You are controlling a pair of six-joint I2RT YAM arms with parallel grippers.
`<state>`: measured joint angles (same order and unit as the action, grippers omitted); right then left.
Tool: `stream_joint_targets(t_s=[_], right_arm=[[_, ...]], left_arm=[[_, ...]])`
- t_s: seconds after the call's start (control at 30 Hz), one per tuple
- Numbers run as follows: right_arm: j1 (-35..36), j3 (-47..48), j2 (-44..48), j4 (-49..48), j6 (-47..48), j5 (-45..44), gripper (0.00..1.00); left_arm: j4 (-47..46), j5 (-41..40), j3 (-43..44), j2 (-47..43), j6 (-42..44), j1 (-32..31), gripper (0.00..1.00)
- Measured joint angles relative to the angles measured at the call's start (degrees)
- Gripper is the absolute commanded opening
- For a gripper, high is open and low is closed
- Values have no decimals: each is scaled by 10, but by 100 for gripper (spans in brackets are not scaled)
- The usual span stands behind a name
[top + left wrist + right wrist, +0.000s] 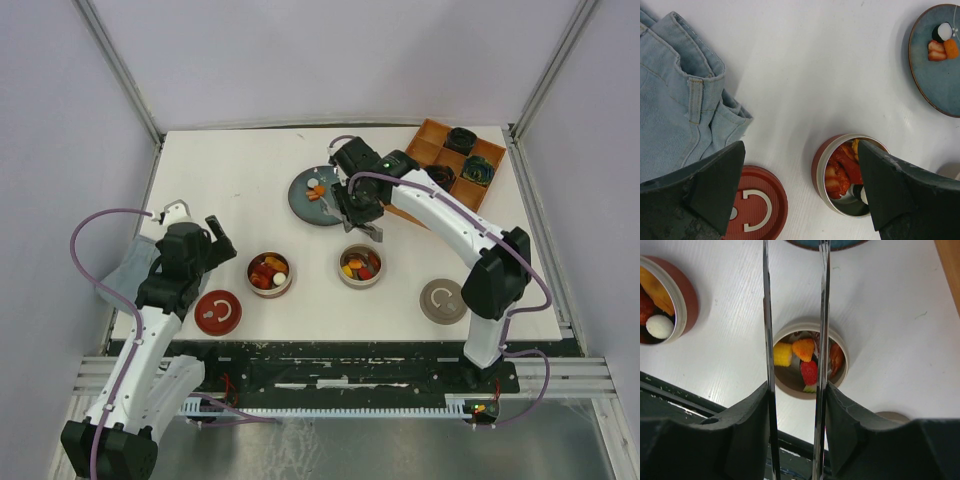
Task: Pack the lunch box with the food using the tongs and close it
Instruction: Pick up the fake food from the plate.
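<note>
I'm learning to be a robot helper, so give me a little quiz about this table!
1. True or false: the right end effector holds the tongs.
2. Pick one: the lid nearest the open left end effector is A) red B) blue C) green.
3. Count: how many open round containers have food inside?

Key: 1 true. 2 A. 3 two: the red container and the beige container.

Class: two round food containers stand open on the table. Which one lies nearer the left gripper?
The red-walled container, left of the beige container: it sits close beside the open left gripper, while the beige one stands farther right.
</note>
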<state>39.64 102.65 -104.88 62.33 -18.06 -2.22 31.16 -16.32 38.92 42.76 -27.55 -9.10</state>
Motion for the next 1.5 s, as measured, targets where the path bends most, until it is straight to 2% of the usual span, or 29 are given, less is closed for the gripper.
stream_joint_targets(t_s=[0.93, 1.5], right_arm=[[-39, 257, -260, -18, -32, -22, 53], [-68, 252, -268, -33, -66, 41, 51]], left_arm=[[0, 0, 0, -2, 0, 0, 99], [0, 0, 0, -2, 0, 0, 99]])
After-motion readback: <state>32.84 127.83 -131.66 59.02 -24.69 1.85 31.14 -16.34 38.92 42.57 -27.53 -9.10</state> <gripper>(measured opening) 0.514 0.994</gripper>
